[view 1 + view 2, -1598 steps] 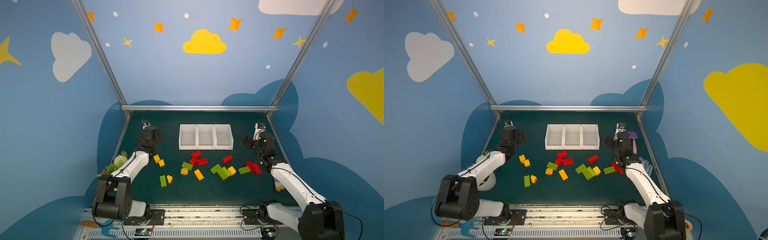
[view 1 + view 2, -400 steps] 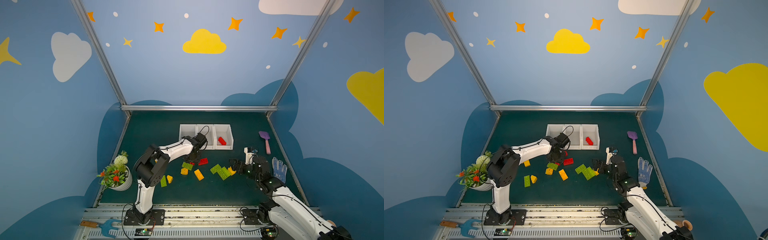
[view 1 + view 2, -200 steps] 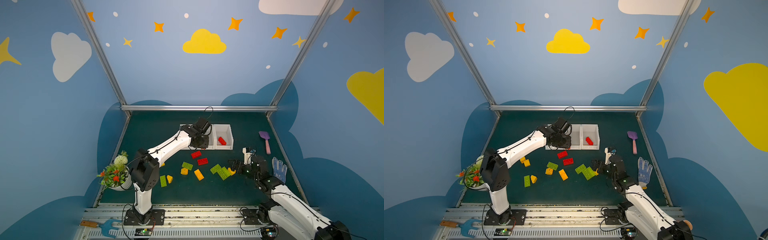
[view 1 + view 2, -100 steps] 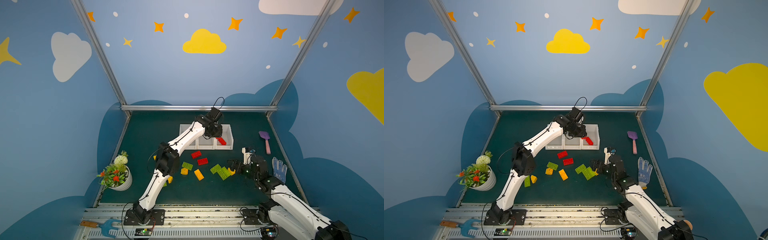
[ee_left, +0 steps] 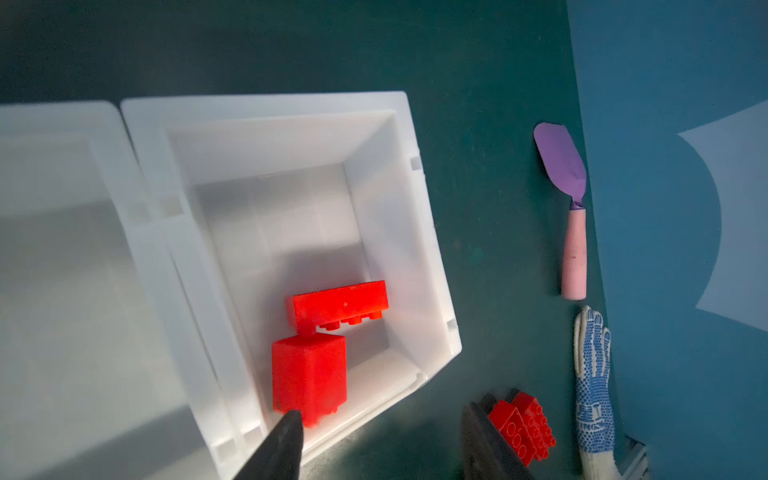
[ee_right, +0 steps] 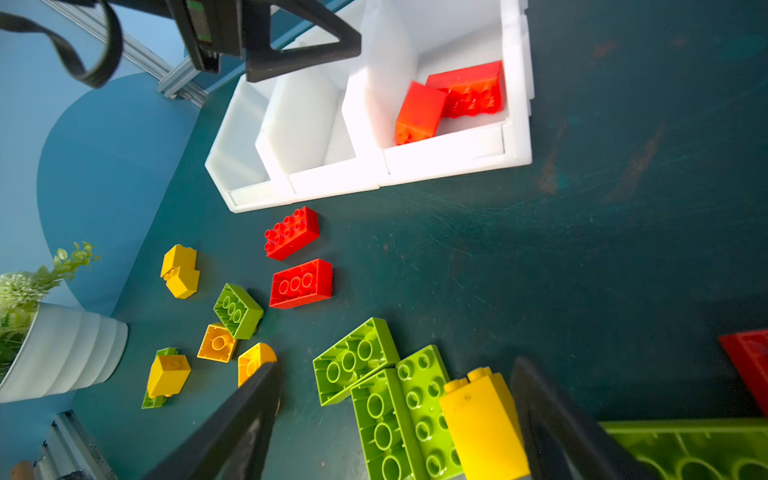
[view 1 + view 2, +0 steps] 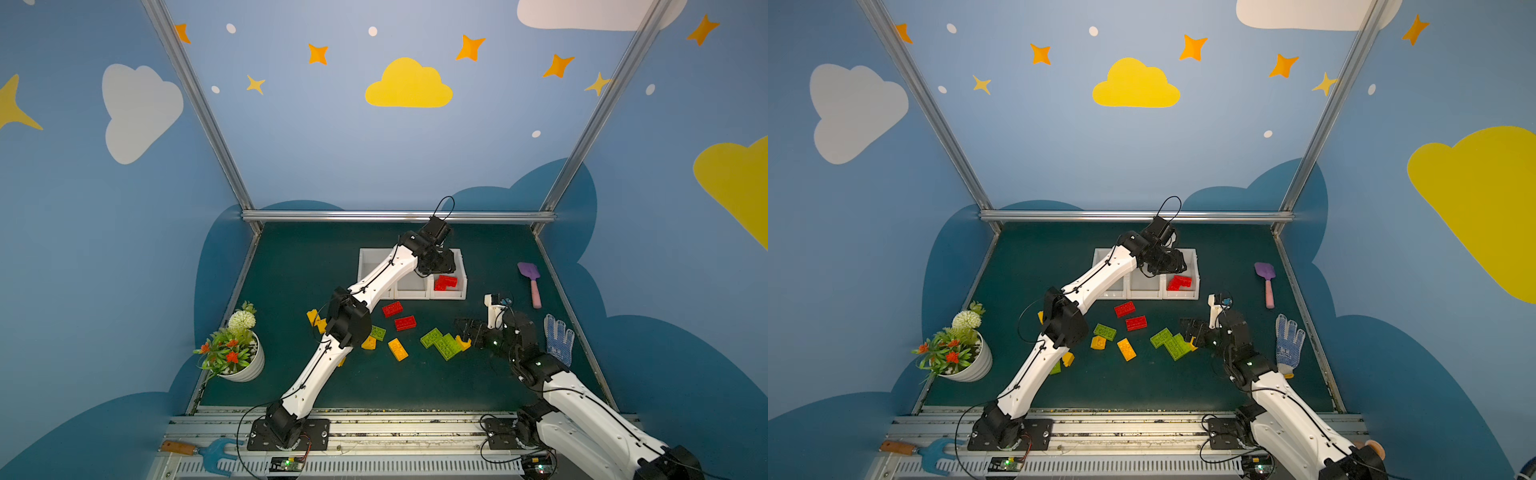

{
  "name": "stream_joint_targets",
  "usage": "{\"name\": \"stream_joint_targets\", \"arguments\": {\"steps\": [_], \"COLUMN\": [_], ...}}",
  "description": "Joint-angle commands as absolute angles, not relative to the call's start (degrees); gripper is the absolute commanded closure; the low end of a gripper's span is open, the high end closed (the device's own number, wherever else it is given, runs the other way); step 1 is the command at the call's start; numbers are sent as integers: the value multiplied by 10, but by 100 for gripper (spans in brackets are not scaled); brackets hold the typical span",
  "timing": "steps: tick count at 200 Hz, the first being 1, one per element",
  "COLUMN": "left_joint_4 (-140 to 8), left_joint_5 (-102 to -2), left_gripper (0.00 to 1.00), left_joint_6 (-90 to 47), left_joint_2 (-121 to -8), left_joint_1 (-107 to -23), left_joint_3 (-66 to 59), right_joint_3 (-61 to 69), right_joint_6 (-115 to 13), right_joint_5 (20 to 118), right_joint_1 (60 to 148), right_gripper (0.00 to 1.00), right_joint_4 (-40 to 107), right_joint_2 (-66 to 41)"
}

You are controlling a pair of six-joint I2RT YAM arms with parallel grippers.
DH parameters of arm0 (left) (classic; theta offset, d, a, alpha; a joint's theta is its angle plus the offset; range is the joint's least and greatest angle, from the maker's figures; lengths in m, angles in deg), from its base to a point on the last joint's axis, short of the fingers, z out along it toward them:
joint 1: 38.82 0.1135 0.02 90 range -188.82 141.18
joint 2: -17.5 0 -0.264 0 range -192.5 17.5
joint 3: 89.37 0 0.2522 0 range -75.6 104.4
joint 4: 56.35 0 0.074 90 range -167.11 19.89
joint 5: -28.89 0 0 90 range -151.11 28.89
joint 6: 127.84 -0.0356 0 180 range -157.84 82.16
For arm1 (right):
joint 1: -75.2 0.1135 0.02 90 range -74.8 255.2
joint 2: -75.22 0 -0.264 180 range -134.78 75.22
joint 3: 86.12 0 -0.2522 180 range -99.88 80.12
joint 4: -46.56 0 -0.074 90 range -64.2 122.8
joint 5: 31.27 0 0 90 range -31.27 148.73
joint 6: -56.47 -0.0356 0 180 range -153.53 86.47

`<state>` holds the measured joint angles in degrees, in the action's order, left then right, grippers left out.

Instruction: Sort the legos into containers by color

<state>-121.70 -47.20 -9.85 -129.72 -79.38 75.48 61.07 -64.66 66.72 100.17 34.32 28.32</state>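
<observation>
Three white containers (image 7: 462, 270) stand in a row at the back. My left gripper (image 5: 380, 411) hangs open above the rightmost one, nothing between its fingers. Two red legos (image 5: 309, 376) lie in that container (image 5: 415, 166), one on end against the other (image 5: 338, 303). On the mat lie two red legos (image 7: 392, 308), green legos (image 7: 440, 343) and yellow ones (image 7: 397, 349). My right gripper (image 6: 395, 368) stands open low over the mat, its fingers either side of joined green legos (image 6: 399, 399) and a yellow lego (image 6: 482, 424).
A potted plant (image 7: 232, 349) stands at the left edge. A purple trowel (image 7: 532, 282) and a dotted glove (image 7: 559, 338) lie on the right. More red legos (image 5: 521, 428) sit on the mat right of the containers. A blue hand fork (image 7: 208, 451) rests on the front rail.
My left arm swung right from the middle container to the rightmost one and its gripper opened; a second red lego now lies in that container. The right arm stayed put.
</observation>
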Motion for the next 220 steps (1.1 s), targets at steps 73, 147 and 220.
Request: {"name": "stream_joint_targets", "arguments": {"steps": [73,147,220], "left_joint_4": [-1146,-961,-1060], "left_joint_5": [-566,-682,-754], "left_gripper": [24,17,16], "left_joint_6": [-116,-86,-28], "left_joint_2": [-1014,-562,-255], "left_joint_1": [-795,-793,-788], "left_joint_3": [519,-25,-274], "right_joint_3": [532,420,267], "right_joint_6": [-617,-567,-554], "right_joint_5": [636,587,478], "right_joint_1": [1085,1224,1303], "right_gripper": [15,15,9], "right_joint_4": [284,214,168], "right_joint_2": [229,70,-134]}}
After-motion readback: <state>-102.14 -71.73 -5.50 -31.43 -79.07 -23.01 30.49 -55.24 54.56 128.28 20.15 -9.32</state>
